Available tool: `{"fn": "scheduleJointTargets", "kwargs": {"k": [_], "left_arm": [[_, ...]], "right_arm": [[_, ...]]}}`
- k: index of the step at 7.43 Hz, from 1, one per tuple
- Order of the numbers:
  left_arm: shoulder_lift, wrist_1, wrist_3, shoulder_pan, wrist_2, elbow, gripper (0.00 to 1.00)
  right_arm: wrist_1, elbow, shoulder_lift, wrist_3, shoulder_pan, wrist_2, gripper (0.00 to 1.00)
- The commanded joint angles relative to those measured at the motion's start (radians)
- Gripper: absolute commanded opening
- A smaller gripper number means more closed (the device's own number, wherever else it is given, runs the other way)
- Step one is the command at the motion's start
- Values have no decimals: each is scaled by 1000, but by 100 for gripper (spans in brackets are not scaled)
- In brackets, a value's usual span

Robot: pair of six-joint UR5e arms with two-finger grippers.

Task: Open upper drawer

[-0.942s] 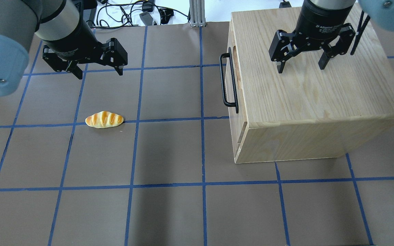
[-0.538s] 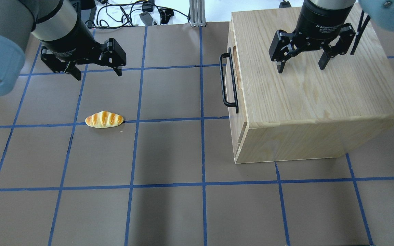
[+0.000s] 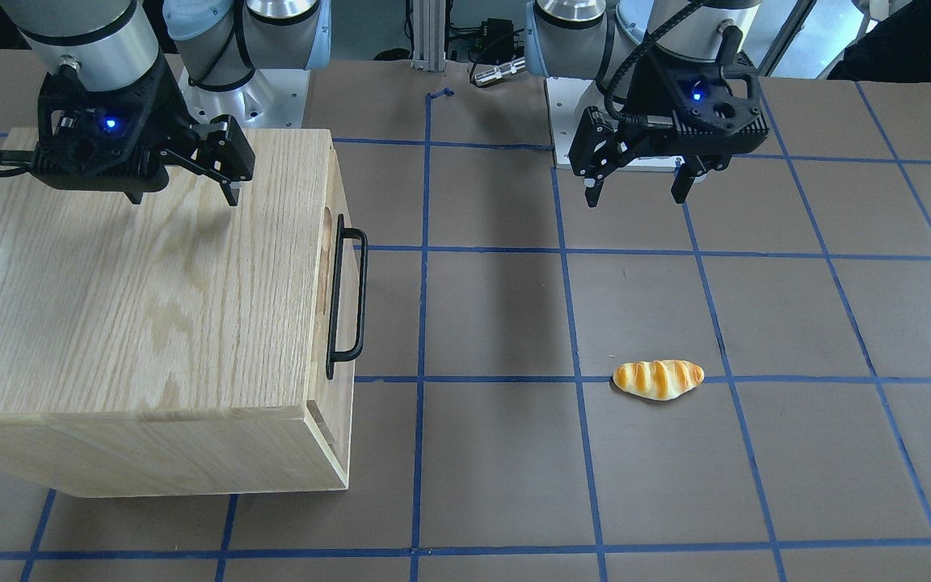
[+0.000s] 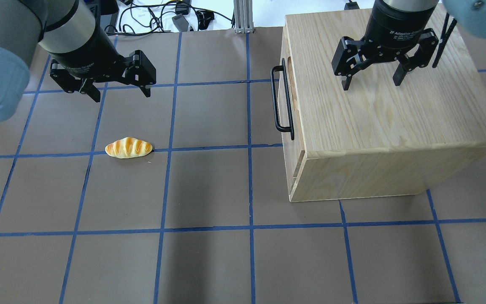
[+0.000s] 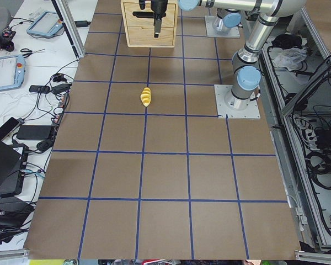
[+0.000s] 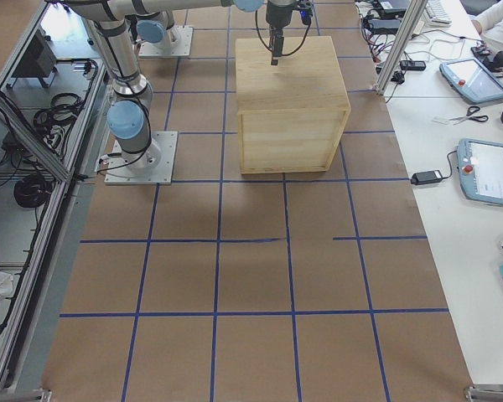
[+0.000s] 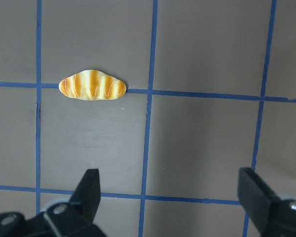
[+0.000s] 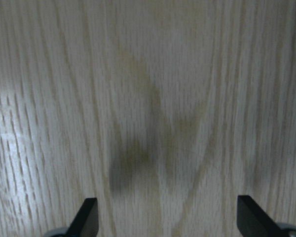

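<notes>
The upper drawer [image 3: 325, 275] is shut, its front flush with the light-oak cabinet [image 4: 386, 109]. Its long black bar handle [image 4: 280, 101] faces the middle of the table and also shows in the front-facing view [image 3: 350, 303]. My right gripper [image 4: 371, 84] is open and empty, hovering over the cabinet's top [image 8: 153, 98], behind the handle. My left gripper [image 4: 120, 93] is open and empty above the table, far to the handle's left; in the front-facing view it is at the upper right [image 3: 635, 196].
A toy bread roll [image 4: 128, 148] lies on the brown mat just in front of my left gripper and shows in the left wrist view [image 7: 92, 85]. Blue tape lines grid the mat. Cables lie beyond the table's far edge [image 4: 163, 17].
My left arm has barely moved, with the gripper still open. The right arm, the drawer and the bread roll have not moved.
</notes>
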Motion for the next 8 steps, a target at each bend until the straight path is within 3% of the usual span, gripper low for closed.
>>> {"fn": "scheduleJointTargets", "kwargs": {"k": [1,6,8], "left_arm": [[2,-12,0,-2,-1,-2,100],[-34,-18,-13,-10,-9,7,100],[-83,-3,-17,-64,-81,15,100]], "right_arm": [[0,-1,0,0,0,0,100],[0,-1,0,0,0,0,100],[0,-1,0,0,0,0,100]]}}
